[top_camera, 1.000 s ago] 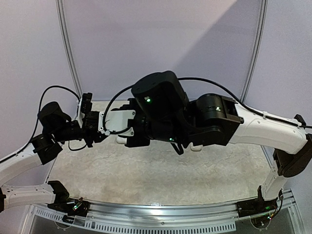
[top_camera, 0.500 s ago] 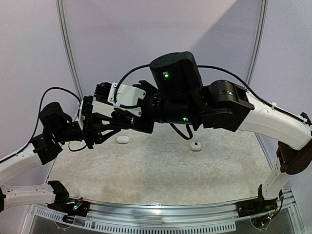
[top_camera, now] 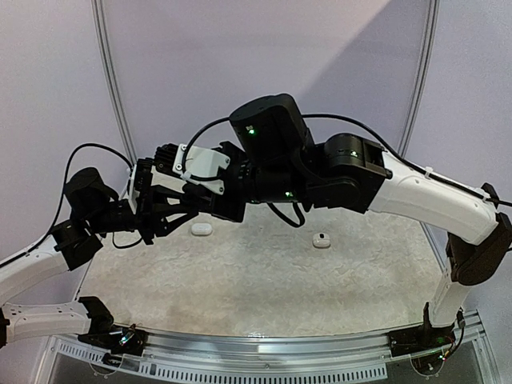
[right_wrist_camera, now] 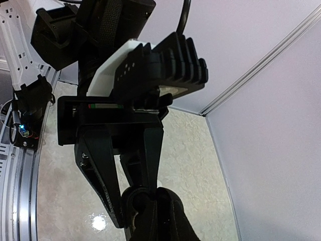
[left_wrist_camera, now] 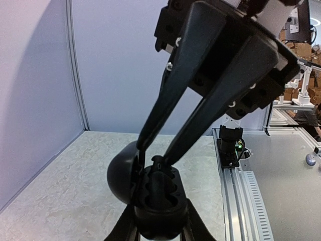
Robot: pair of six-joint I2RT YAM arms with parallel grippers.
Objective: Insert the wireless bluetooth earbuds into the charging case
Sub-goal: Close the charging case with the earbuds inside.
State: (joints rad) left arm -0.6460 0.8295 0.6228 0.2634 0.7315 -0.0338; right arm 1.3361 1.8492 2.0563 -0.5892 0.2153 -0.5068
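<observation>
Earbud point(left_wrist_camera: 158, 161) at the mouth of the charging case point(left_wrist_camera: 159, 196): my right gripper point(left_wrist_camera: 154, 154), clenched almost tip to tip, hangs directly over the open case. The small dark lump between its tips looks like a round black bud, though black on black leaves that unsure. My left gripper point(left_wrist_camera: 158, 223) is grasping the case from the side and holds it up off the surface point(left_wrist_camera: 60, 201), with the lid point(left_wrist_camera: 123, 176) swung open to one side.

By my reckoning the job is mid-insertion. The bud is lined up just above the wells but not yet seated, so the push down, the release and the closing of the lid are left. Two small white pieces point(top_camera: 202, 229) point(top_camera: 322, 240) lie on the surface well apart from the case, and none of my fingers touch them.

The case is matte black plastic. Its lid is a smooth dome and its base is a rounded tub with moulded hollows. My right fingers point(left_wrist_camera: 173, 95) are long, tapering black bars held with pale screws. The surface is pale and mottled, like stone. The white pieces are pebble-shaped, and the right-hand one has a dark spot.
</observation>
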